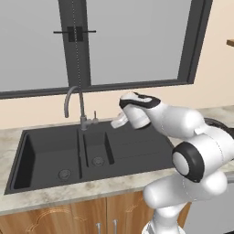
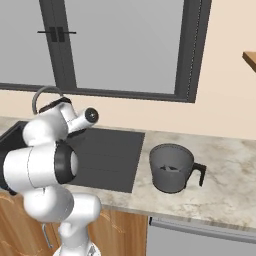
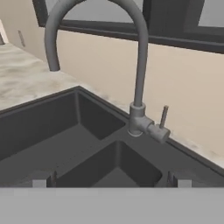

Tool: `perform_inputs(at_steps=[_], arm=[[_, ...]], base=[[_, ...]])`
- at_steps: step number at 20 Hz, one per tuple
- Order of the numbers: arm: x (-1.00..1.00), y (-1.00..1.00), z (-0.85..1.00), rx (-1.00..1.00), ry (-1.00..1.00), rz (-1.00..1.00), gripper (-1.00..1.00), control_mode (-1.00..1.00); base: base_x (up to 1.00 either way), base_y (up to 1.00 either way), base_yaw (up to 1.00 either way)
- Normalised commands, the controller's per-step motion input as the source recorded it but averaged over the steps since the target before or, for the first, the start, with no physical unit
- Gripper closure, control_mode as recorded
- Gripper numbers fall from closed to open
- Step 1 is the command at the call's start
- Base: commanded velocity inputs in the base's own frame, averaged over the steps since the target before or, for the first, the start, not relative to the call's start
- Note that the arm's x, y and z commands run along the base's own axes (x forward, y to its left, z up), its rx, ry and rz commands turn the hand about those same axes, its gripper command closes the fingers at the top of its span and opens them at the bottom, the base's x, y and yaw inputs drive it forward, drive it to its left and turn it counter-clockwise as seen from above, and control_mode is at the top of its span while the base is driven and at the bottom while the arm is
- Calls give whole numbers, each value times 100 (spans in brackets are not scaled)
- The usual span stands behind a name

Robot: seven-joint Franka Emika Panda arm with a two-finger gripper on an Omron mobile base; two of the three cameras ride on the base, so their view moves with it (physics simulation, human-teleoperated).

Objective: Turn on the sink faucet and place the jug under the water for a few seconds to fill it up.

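The faucet's (image 3: 139, 74) little upright lever (image 3: 163, 117) sits at one o'clock from my jaws, which are spread wide and empty, well short of it.

The sink faucet (image 3: 139, 70) looks like dull brushed grey metal, ahead of the jaws. Sink (image 1: 50, 155) under them is matte black, smooth. Counter (image 2: 225, 175) is speckled stone-look, cabinets (image 1: 68, 219) glossy wood, jug (image 2: 171, 168) matte dark grey.
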Motion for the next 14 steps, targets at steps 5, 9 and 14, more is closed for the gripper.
perform_inputs(at_steps=[5, 9, 14], arm=[[34, 24, -13, 15, -13, 0, -100, -100], [29, 16, -17, 11, -11, 0, -100, -100], [41, 3, -15, 6, -4, 0, -100, -100]], base=[[0, 0, 0], [0, 0, 0], [0, 0, 0]])
